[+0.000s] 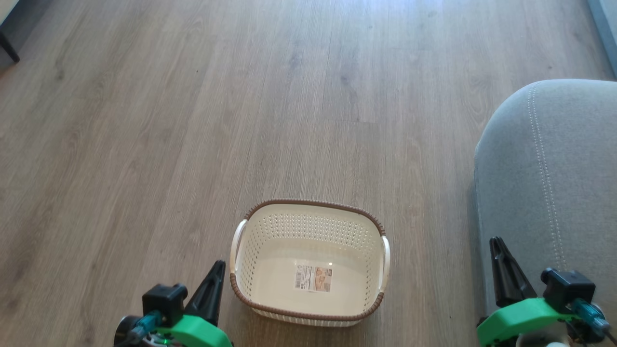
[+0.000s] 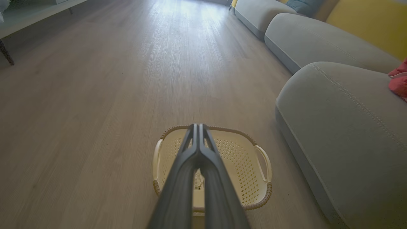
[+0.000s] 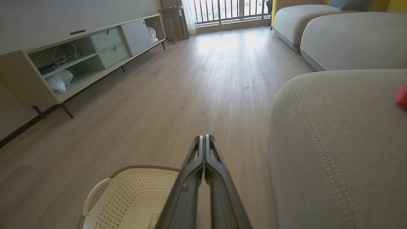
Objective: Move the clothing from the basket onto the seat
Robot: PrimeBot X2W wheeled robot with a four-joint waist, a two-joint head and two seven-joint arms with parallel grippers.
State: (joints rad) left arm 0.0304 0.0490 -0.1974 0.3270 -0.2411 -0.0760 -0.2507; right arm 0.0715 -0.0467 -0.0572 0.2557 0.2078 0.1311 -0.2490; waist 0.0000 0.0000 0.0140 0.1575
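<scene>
Basket (image 1: 308,226) sits mouth-up on floor (image 1: 193,120), long axis crosswise, one handle toward seat (image 1: 569,168) edge. Left gripper (image 2: 197,127) and right gripper (image 3: 203,137) are pinched closed, holding nothing. Clothing (image 2: 399,84) lies on seat.

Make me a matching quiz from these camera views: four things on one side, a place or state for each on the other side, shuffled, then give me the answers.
Things:
1. basket
2. red clothing
3. left gripper
4. seat

Places or states:
A. shut, holding nothing
B. empty, standing on the floor
C. lying on top of the seat
D. grey, on the robot's right of the basket

Pairs: 1-B, 2-C, 3-A, 4-D
</scene>
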